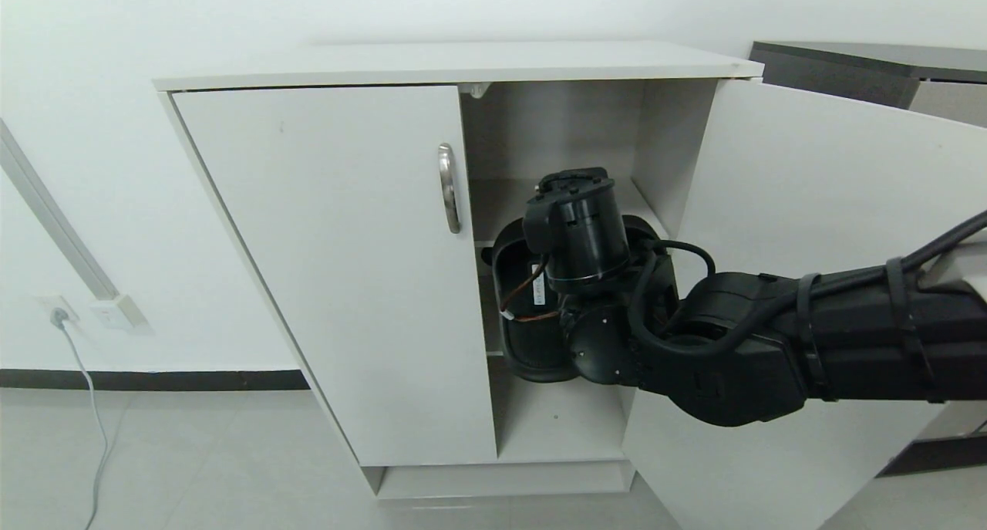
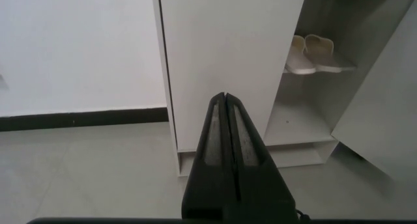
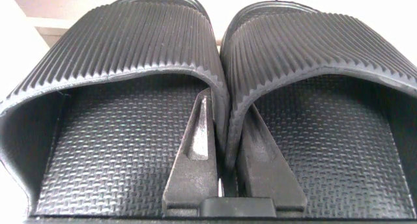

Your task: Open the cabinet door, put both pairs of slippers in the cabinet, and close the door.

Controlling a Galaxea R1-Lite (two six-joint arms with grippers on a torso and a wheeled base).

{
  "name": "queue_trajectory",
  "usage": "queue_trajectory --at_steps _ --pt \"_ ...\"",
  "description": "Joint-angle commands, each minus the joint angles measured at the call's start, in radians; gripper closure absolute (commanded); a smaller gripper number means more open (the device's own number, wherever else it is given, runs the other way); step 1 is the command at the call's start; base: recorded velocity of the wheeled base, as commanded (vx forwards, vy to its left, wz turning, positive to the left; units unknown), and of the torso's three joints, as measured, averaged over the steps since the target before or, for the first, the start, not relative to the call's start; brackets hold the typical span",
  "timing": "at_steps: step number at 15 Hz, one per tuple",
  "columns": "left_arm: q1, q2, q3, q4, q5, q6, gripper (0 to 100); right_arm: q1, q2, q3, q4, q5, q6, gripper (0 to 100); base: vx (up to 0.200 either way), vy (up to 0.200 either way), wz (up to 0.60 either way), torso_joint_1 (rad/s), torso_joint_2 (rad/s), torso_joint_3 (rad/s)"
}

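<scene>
Cabinet (image 1: 331, 268) on pale tile floor (image 1: 193, 460); right gripper (image 3: 225, 120) clamps black slippers (image 3: 130, 48); left gripper (image 2: 225, 103) closed

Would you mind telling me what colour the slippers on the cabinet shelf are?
Cream or off-white; the slippers show best in the left wrist view.

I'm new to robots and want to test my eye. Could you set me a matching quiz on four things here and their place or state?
1. black slippers
2. pale slippers
3. left door
4. right door

A. swung open
B. on a shelf inside the cabinet
C. closed
D. pinched in the right gripper

Pairs: 1-D, 2-B, 3-C, 4-A
</scene>
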Motion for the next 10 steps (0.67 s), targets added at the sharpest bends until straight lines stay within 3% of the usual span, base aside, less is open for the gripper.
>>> queue_trajectory --at_steps 1,8,10 --pt "0.0 0.001 0.0 0.0 -0.001 0.0 100 -0.001 0.0 0.0 -0.001 0.001 0.0 100 0.2 0.0 0.0 -0.002 0.0 0.007" --pt "0.0 0.001 0.0 0.0 0.0 0.0 100 -0.003 0.0 0.0 -0.002 0.001 0.0 100 0.2 0.0 0.0 0.003 0.0 -0.001" --pt "0.0 0.001 0.0 0.0 0.0 -0.002 100 -0.001 0.0 0.0 -0.005 -0.001 0.0 100 0.0 0.0 0.0 0.0 0.0 0.0"
